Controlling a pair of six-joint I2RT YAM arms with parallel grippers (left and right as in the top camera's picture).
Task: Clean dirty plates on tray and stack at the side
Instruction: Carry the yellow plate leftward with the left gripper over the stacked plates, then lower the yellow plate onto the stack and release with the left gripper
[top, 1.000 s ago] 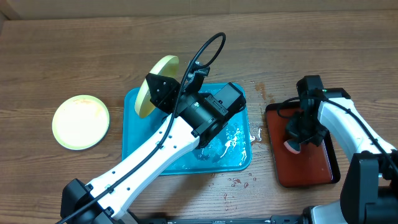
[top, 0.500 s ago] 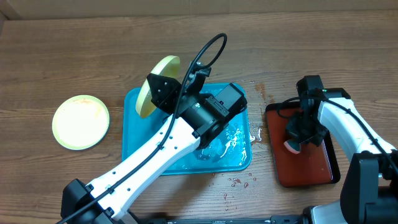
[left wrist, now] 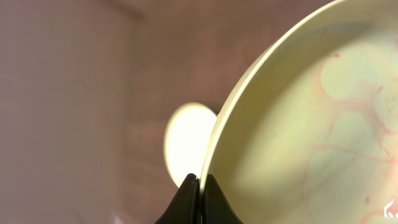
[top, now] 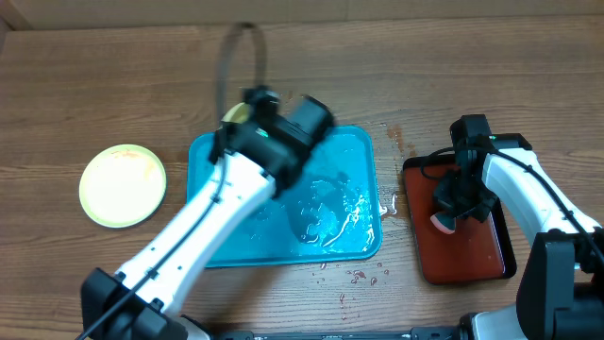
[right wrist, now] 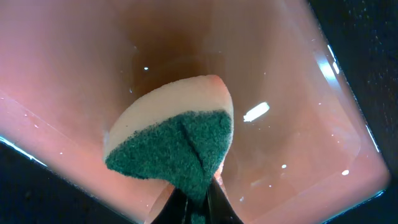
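Wooden surface (top: 113, 76) carries the lone green plate (top: 123, 184) left of your left tool (left wrist: 199, 186), which pinches the streaked plate (left wrist: 311, 124) by its rim. Your left arm is nearer.

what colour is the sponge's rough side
The sponge has a dark green rough side; clearest in the right wrist view.

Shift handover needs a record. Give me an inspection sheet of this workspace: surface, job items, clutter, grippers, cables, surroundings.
Surface: wooden table; red spots before the turquoise tray.
Job's things: turquoise tray wet, no plate seen in it; held plate lifted, faint red streaks; second plate flat on table, left.
Clutter: dark red tray, wet.
Grippers: left gripper, jaws shut on held plate's rim; right gripper, jaws shut on sponge over dark red tray.
Cables: black loop above left arm, blurred.
Surroundings: brown board along far edge.
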